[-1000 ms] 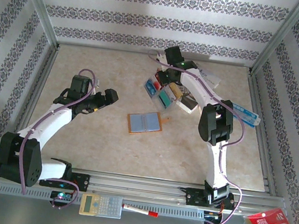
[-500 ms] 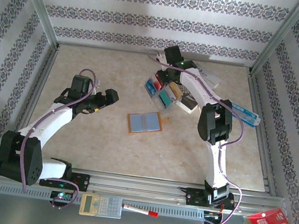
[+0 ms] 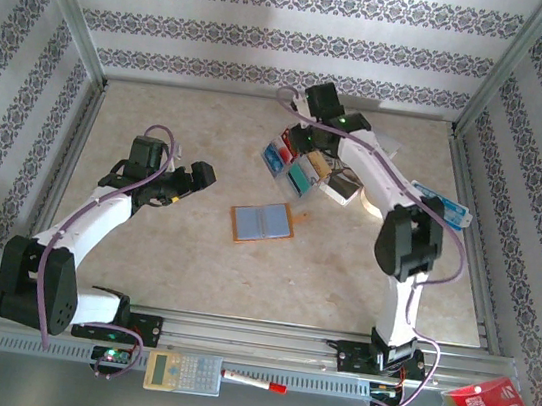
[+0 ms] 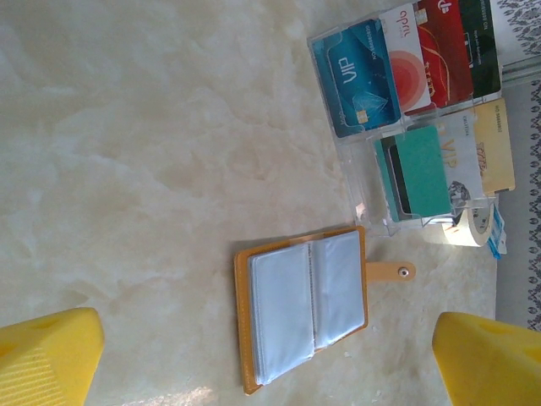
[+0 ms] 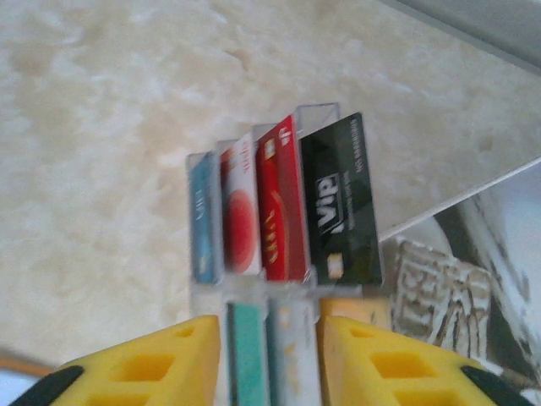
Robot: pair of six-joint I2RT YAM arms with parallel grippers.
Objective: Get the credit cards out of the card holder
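1. Left gripper (image 3: 195, 176): I read it as wide open, jaws at full spread. It hangs over the left part of the table (image 3: 165, 97), well apart from the card holder (image 4: 300, 304). In the left wrist view its yellow fingertips (image 4: 46, 355) sit at the two lower corners, with the card holder on the table beyond them.

2. Right gripper (image 5: 270, 359): I read the jaws as narrow, part-way apart. It hangs over the clear rack (image 4: 357, 190) at the far centre of the table. The teal card (image 5: 245, 355) and a pale card (image 5: 292, 355) stand in the gap between the yellow fingers (image 5: 152, 368). I cannot tell whether the pads touch either card.

3. Card holder: lies open and flat near the middle of the table, orange cover down and grey-clear sleeves up. The strap tab (image 4: 390, 271) points toward the rack.

4. Credit cards (image 4: 406, 68): they stand upright in the rack, near the card holder but apart from it. One row holds the blue card (image 4: 359, 76), a red-and-white card (image 5: 238, 211), a red card (image 5: 279, 203) and the black card (image 5: 342, 203). The other row holds the teal card and a tan-yellow card (image 4: 494, 144).

5. A printed brochure (image 5: 456, 296) lies just beside the rack
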